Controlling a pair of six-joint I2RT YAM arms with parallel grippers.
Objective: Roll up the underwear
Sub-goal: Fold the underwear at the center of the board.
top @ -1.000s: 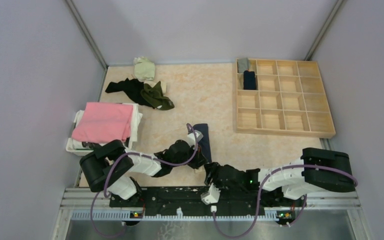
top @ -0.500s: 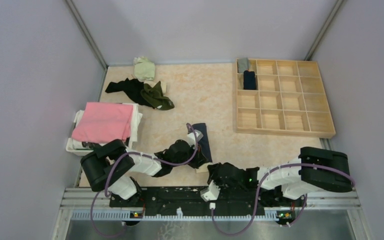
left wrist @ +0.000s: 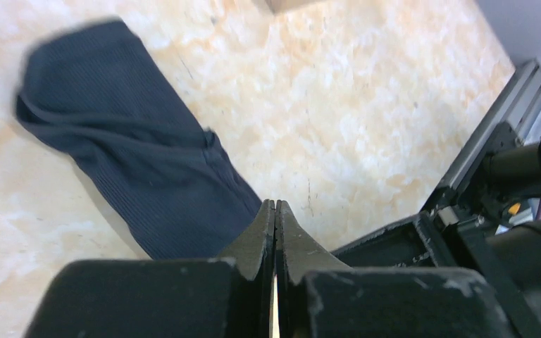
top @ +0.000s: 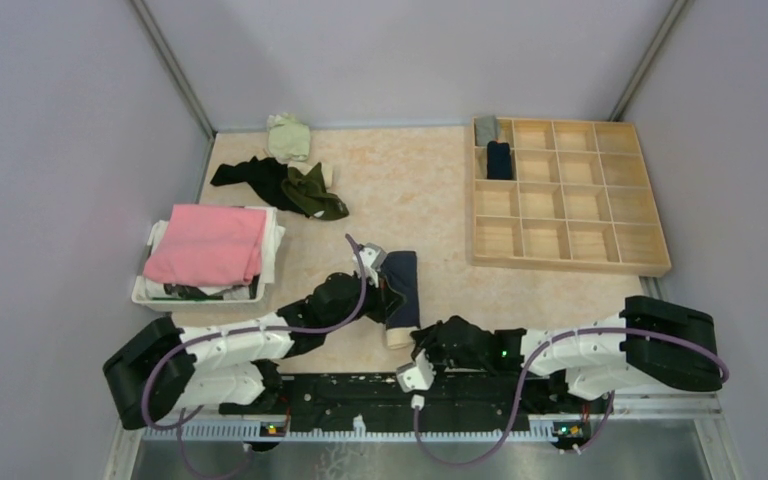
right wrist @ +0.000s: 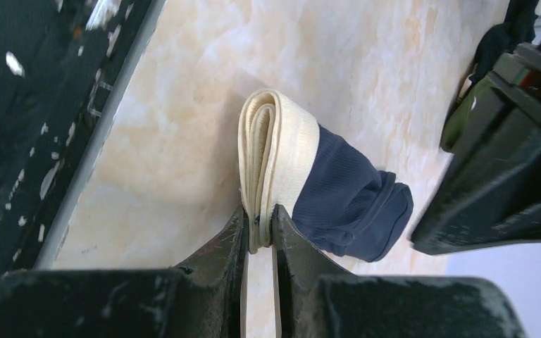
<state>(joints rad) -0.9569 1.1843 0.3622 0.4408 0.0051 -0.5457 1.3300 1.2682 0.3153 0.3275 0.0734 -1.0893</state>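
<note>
A navy underwear (top: pixel 403 285) with a beige waistband (top: pixel 397 335) lies folded into a long strip on the table, near the arms. My right gripper (right wrist: pixel 259 215) is shut on the folded waistband (right wrist: pixel 278 144), with the navy part (right wrist: pixel 349 201) stretching away beyond it. In the top view the right gripper (top: pixel 410 340) sits at the strip's near end. My left gripper (left wrist: pixel 275 205) is shut with nothing between its fingers, right beside the navy cloth (left wrist: pixel 134 158). From above, the left gripper (top: pixel 385 302) stands at the strip's left edge.
A wooden compartment tray (top: pixel 568 262) stands at the right, with two rolled pieces (top: pixel 498 158) in its far-left cells. More dark and olive underwear (top: pixel 295 187) and a pale green one (top: pixel 288 135) lie at the back left. A white basket (top: pixel 195 297) holds a pink cloth (top: pixel 210 243).
The right gripper has closed onto the beige waistband. The left arm has stretched out higher and further forward along the strip, still shut.
</note>
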